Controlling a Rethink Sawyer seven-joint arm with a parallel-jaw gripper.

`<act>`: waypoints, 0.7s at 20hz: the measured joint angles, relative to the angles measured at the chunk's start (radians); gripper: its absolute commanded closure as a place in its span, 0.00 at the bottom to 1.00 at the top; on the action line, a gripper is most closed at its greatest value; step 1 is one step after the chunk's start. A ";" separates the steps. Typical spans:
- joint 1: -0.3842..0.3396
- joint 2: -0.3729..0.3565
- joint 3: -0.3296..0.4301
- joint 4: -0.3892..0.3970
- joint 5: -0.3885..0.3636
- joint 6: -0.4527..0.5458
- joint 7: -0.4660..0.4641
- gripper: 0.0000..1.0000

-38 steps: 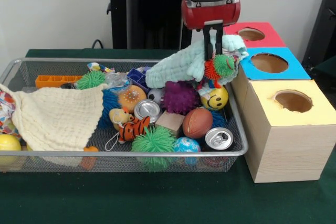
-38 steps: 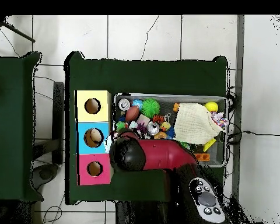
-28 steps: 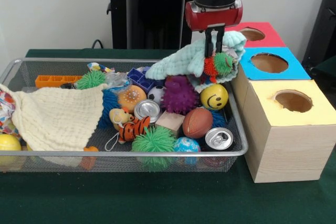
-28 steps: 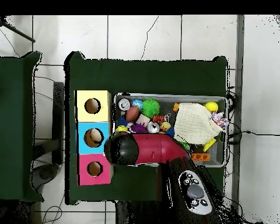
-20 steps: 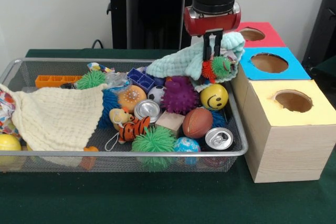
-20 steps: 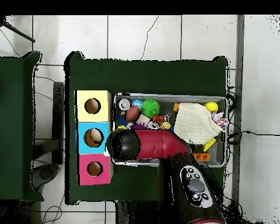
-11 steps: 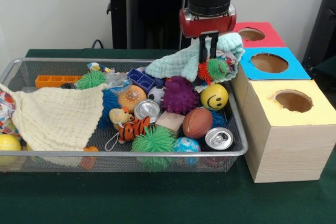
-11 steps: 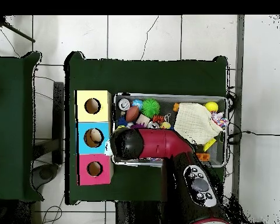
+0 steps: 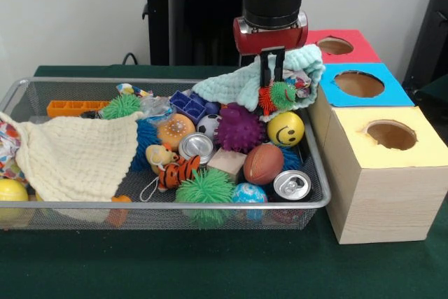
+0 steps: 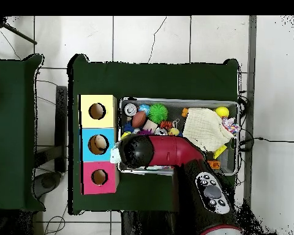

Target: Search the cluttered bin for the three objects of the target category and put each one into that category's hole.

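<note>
My gripper (image 9: 272, 78) hangs over the far right corner of the wire bin (image 9: 175, 204), shut on a mint green cloth (image 9: 238, 87). An orange and green spiky toy (image 9: 276, 94) dangles just under the fingers, against the cloth. The cloth is raised and drapes over the bin's corner beside the boxes. To the right stand a red box (image 9: 343, 45), a blue box (image 9: 360, 84) and a yellow box (image 9: 388, 134), each with a round hole on top. In the overhead view the arm (image 10: 162, 152) hides the gripper and most of the cloth.
The bin holds a purple spiky ball (image 9: 239, 129), a yellow smiley ball (image 9: 285, 129), a football (image 9: 264, 164), two cans (image 9: 196, 146) (image 9: 292, 184), a tiger toy (image 9: 178, 171), a green spiky ball (image 9: 205, 188) and a cream cloth (image 9: 77, 155). An orange brick (image 9: 73, 108) lies far left.
The gripper has shifted left and a little down, away from the boxes, carrying the mint cloth and the spiky toy with it. The other things in the bin have not moved.
</note>
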State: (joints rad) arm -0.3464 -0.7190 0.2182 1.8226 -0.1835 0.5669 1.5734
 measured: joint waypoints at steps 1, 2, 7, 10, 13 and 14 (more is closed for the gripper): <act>0.001 0.000 -0.001 0.000 0.000 0.000 0.000 1.00; 0.002 0.000 -0.002 0.000 0.000 0.000 0.000 1.00; 0.028 -0.011 -0.025 0.004 0.000 0.000 0.000 1.00; 0.045 -0.024 -0.038 0.009 0.000 0.000 0.000 1.00; 0.052 -0.033 -0.045 0.010 0.000 -0.002 0.000 1.00; 0.052 -0.033 -0.045 0.011 0.000 -0.005 0.000 1.00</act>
State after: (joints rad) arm -0.2946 -0.7524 0.1730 1.8332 -0.1835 0.5623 1.5734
